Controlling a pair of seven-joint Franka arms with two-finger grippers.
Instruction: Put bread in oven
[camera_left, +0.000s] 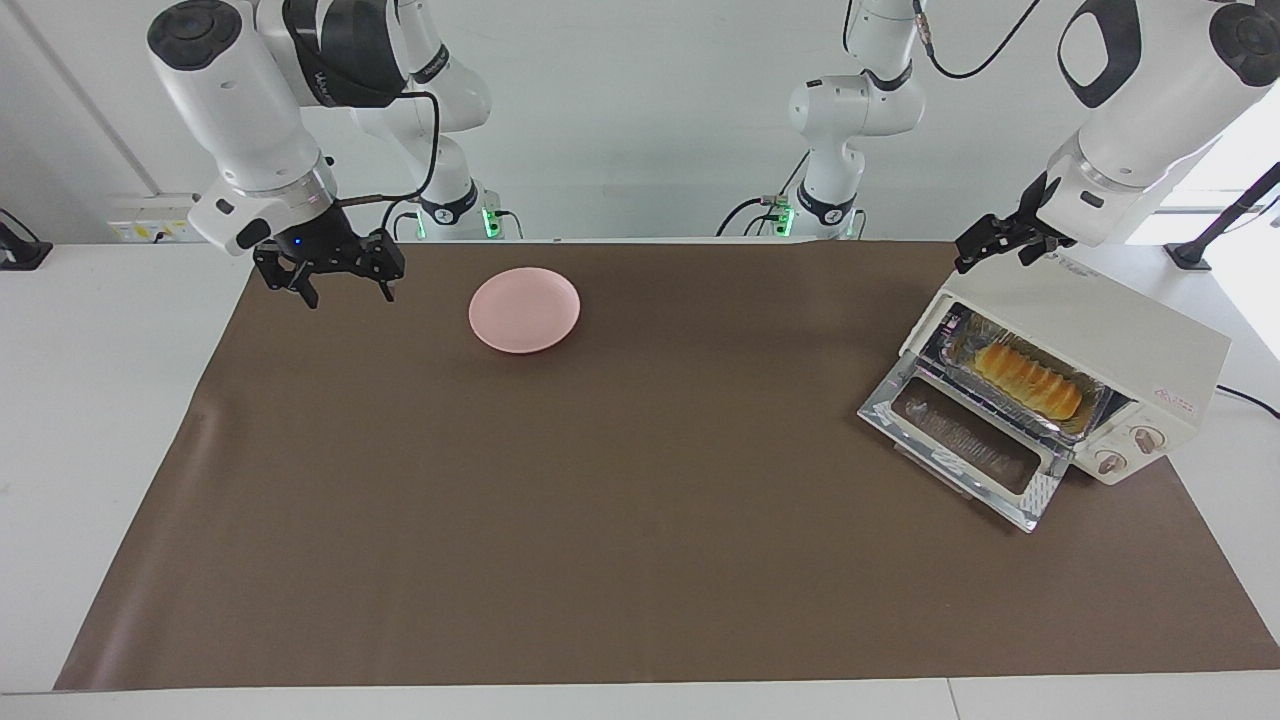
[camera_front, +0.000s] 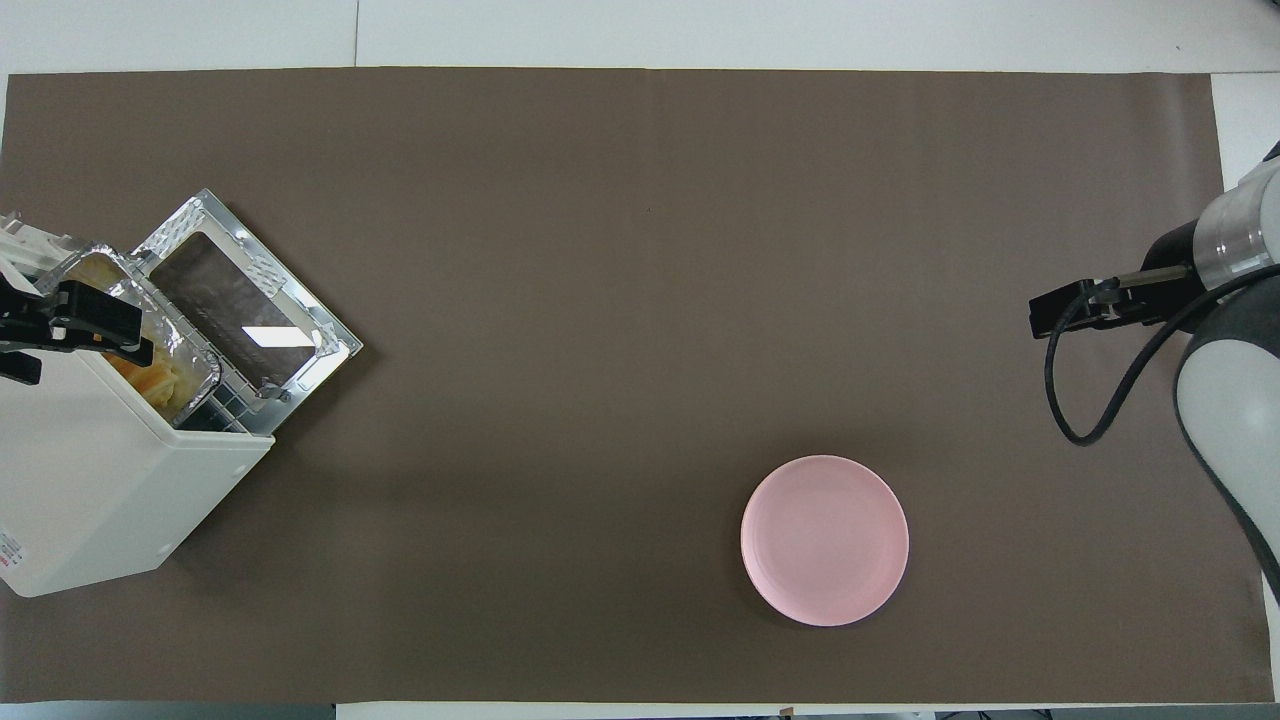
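Up at the left arm's end of the table, the left gripper (camera_left: 1005, 245) hangs in the air just over the top of the oven (camera_left: 1120, 340), its wrist sloping down from a bulky white forearm; its fingers are wide apart. At the right arm's end, the right gripper (camera_left: 338, 283) points downward above the brown mat (camera_left: 640, 560), its two fingers (camera_left: 308, 292) spread apart with nothing between them, and a black cable loops from the wrist back toward the arm. This arm waits, well apart from everything on the table. The oven, cream-white and boxy, sits at an angle on the mat with its glass door (camera_left: 965, 445) dropped flat open and two round knobs (camera_left: 1130, 450) on its front. Inside, the bread (camera_left: 1030, 380), a ridged yellow-orange loaf, lies in a silver foil tray (camera_left: 975, 330) on the rack; in the overhead view the left gripper (camera_front: 85, 325) covers part of that tray (camera_front: 190, 345) and only a sliver of bread (camera_front: 160, 378) shows. A round pink plate (camera_left: 524, 309) rests bare on the mat, between the two arms and closer to the right arm's end. The mat covers most of a white table (camera_left: 110, 400), and a pale wall with sockets stands by the arm bases.
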